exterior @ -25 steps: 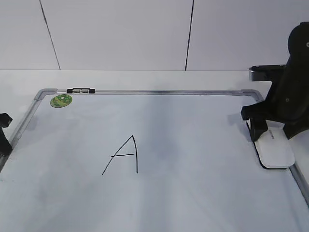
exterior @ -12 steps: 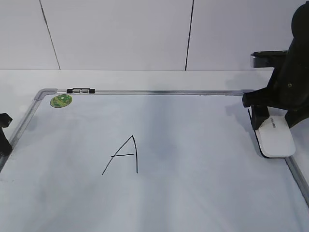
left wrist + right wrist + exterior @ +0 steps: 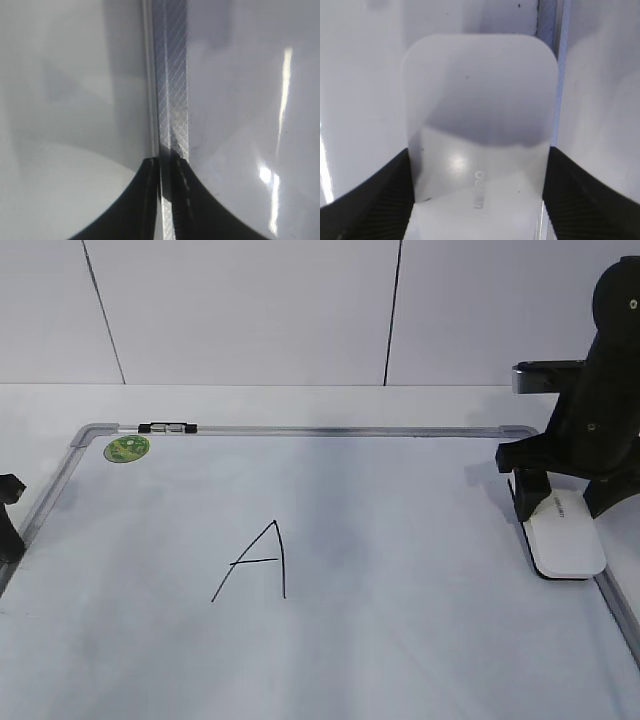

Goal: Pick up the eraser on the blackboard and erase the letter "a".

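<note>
The white eraser (image 3: 568,540) (image 3: 480,125) is at the right edge of the blackboard (image 3: 420,580). My right gripper (image 3: 562,512) (image 3: 480,200) is shut on the eraser, with one black finger pressed against each long side. An angular capital "A" (image 3: 255,562) in thin black marker is drawn left of the board's middle. The letter "a" shows as this capital in the high view. My left gripper (image 3: 8,520) (image 3: 166,170) is at the board's left edge, its jaws nearly together over the grey frame (image 3: 170,75), holding nothing that I can make out.
A round green sticker (image 3: 126,448) and a black-silver clip (image 3: 167,427) sit at the board's far left corner. The grey frame (image 3: 350,430) runs all round the board. White table (image 3: 300,400) and a panelled wall lie behind.
The right gripper and the eraser moved together, first toward the board's far side, then slightly left. The left gripper stayed where it was.
</note>
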Controlling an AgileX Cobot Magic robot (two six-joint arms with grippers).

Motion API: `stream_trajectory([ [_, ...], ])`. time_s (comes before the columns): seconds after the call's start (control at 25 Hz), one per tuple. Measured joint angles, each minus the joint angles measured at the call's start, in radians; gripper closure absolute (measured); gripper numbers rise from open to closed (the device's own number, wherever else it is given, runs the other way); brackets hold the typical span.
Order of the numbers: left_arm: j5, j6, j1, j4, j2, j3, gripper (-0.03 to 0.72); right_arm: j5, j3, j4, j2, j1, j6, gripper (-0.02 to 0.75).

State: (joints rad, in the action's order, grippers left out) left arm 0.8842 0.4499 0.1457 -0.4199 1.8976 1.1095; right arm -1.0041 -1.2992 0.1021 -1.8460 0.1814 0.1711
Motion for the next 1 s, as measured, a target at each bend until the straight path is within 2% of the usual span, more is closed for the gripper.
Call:
stream_trajectory([
  [0.52,0.0,0.0,0.0,0.0,0.0,0.0,0.636,0.0,0.0,0.067,-0.003,0.0,-0.006,0.162],
  [1.0,0.0,0.0,0.0,0.0,0.0,0.0,0.636,-0.005,-0.004,0.0,-0.044,0.0,0.009,0.162],
])
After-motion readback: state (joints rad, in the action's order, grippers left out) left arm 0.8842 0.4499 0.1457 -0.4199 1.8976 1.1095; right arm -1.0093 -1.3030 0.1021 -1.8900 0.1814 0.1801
